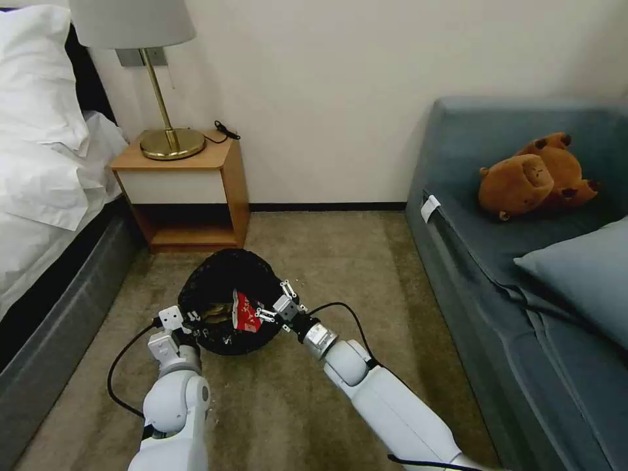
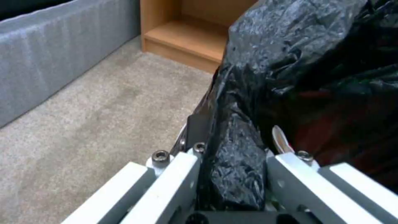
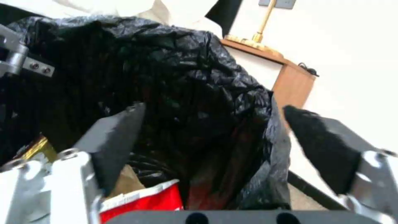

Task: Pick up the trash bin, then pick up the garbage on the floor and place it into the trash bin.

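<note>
The trash bin (image 1: 222, 275), lined with a crinkled black bag, rests slightly tilted on the carpet between my two arms. My left gripper (image 1: 188, 320) is shut on its near-left rim; the left wrist view shows the left gripper (image 2: 232, 152) pinching the black bag of the bin (image 2: 298, 62). My right gripper (image 1: 275, 301) stands open over the bin's right rim. A red-and-white packet of garbage (image 1: 243, 313) sits inside the bin beside the right fingers. In the right wrist view the right gripper (image 3: 213, 115) is spread wide over the bin (image 3: 166, 62), the packet (image 3: 143, 202) lying loose below it, next to a yellow-brown wrapper (image 3: 38, 150).
A wooden nightstand (image 1: 190, 190) with a brass lamp (image 1: 169, 140) stands against the wall behind the bin. The bed (image 1: 39, 196) lines the left, a grey-blue sofa (image 1: 471, 261) the right, with a brown plush toy (image 1: 533, 173) and a cushion (image 1: 582, 275). Carpet (image 1: 275, 405) lies between.
</note>
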`<state>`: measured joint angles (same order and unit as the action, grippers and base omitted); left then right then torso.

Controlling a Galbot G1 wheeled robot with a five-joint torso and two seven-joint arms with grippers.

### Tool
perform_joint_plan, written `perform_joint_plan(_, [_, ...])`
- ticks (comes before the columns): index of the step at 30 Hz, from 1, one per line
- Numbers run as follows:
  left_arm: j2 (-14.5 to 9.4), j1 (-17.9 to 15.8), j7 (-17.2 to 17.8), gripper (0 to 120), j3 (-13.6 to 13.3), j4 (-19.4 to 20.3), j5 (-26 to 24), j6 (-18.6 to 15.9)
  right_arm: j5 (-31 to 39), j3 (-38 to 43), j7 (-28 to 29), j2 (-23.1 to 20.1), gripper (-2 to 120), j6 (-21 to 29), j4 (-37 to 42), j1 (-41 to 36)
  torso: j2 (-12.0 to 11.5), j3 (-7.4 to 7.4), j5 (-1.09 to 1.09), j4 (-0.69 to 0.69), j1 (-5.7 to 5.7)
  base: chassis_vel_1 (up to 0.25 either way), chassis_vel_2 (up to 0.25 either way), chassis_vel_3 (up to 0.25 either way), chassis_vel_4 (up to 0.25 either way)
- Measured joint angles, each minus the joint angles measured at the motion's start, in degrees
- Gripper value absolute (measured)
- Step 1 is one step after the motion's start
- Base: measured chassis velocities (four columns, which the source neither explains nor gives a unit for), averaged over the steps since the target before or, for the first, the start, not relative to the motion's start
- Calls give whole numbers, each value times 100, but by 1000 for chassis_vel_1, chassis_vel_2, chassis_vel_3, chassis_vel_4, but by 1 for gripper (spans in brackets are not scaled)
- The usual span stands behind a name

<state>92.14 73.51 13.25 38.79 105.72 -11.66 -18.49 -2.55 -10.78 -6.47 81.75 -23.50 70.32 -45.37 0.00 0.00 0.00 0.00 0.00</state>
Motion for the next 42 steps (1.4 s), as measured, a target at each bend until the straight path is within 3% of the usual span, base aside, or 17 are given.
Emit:
perform_joint_plan(2, [0, -13, -1, 2, 12, -2, -1, 0, 31, 52, 19, -2, 99, 31, 132, 30, 0, 0, 0, 0, 0, 0, 0, 0, 0])
perform_joint_plan(16, [0, -38, -8, 2, 53, -57, -23, 3, 313, 715, 190, -153, 100, 289, 1126, -97, 0, 0, 0, 0, 0, 0, 0, 0, 0])
perform_joint_plan(22, [-31, -117, -17, 2, 101, -147, -113, 6, 332, 1509, 785, -89, 100, 749, 1525, -668, 0, 0, 2, -1, 0, 0, 0, 0, 0])
perform_joint_plan(33, [-111, -216, -26, 2, 107, -188, -155, -1, 254, 2613, 1038, 276, 100, 1054, 1701, -1365, 0, 0, 0, 0, 0, 0, 0, 0, 0])
perform_joint_plan(42, [-119, -207, -31, 2, 128, -209, -185, -1, 202, 3023, 1050, 359, 99, 975, 1578, -1618, 0, 0, 0, 0, 0, 0, 0, 0, 0])
